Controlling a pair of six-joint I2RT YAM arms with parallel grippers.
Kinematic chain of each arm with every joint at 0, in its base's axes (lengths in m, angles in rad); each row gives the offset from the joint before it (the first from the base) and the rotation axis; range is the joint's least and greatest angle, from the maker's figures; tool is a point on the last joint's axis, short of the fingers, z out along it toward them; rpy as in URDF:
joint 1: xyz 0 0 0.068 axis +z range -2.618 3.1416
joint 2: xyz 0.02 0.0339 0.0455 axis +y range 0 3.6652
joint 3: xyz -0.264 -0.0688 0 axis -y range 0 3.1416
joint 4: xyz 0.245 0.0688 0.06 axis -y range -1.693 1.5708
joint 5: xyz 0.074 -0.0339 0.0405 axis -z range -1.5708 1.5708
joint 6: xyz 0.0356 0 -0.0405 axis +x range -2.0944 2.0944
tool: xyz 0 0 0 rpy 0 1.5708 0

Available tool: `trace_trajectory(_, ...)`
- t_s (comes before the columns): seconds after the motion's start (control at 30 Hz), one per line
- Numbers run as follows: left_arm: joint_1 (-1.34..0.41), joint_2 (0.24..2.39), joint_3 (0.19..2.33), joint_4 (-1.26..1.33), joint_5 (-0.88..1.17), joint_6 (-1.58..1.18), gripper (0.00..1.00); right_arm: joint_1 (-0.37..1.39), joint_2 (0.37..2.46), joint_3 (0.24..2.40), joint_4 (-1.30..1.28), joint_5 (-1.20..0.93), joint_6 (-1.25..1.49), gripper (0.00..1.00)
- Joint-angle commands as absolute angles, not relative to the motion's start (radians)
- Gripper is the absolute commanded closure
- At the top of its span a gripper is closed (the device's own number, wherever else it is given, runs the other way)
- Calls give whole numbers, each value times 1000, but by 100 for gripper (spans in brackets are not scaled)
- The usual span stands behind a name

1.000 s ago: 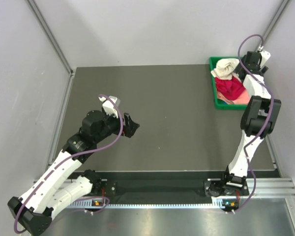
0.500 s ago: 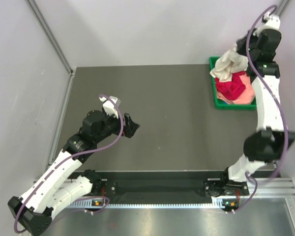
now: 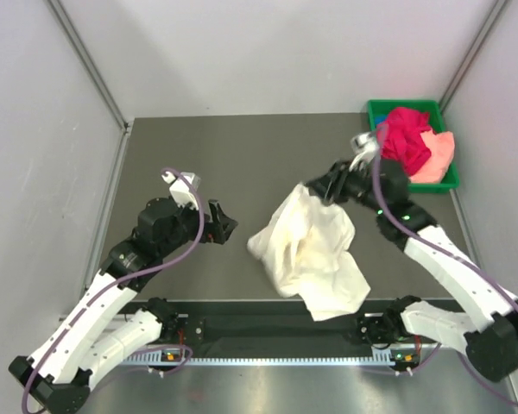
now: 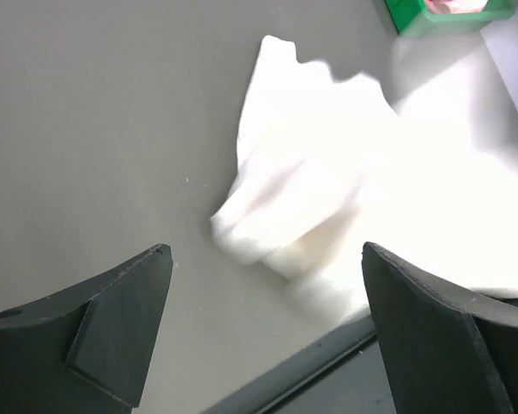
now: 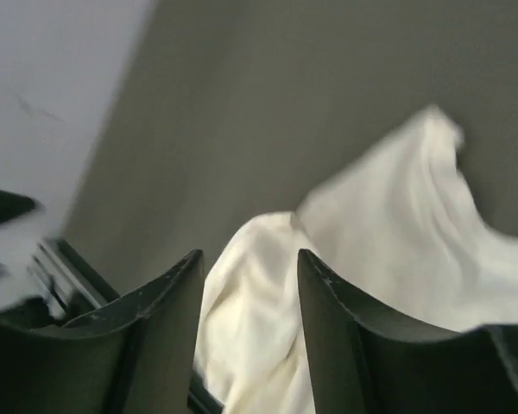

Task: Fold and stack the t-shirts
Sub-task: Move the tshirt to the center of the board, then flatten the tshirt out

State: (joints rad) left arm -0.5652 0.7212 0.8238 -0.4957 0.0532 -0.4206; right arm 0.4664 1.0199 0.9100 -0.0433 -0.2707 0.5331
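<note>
The cream-white t-shirt [image 3: 315, 250] lies crumpled mid-table [image 3: 207, 155], with 1 corner peaked up at the right gripper [image 3: 328, 185], whose jaws stand partly apart with no firm pinch visible. The left gripper [image 3: 224, 222] hovers wide open just beside the cloth. The shirt's near hem reaches the front rail, so it may snag or slide off there. Being bunched, it may fold crooked unless spread. The magenta-red t-shirt [image 3: 406, 142], the peach-pink t-shirt [image 3: 440, 155] and a blue cloth wait in the green tray [image 3: 414, 105].

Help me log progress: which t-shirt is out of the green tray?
The cream-white t-shirt, on the table at the right claw; the magenta-red t-shirt, peach-pink t-shirt and a blue cloth sit in the green tray.
</note>
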Motion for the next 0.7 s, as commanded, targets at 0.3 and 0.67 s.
trace_trajectory(0.3, -571, 987, 749, -424, 270, -586, 11, 479, 873, 908, -586, 371, 541, 37)
trace_trajectory(0.67, -801, 1325, 767, -308, 106, -643, 12, 476, 611, 545, -885, 289, 1024, 46)
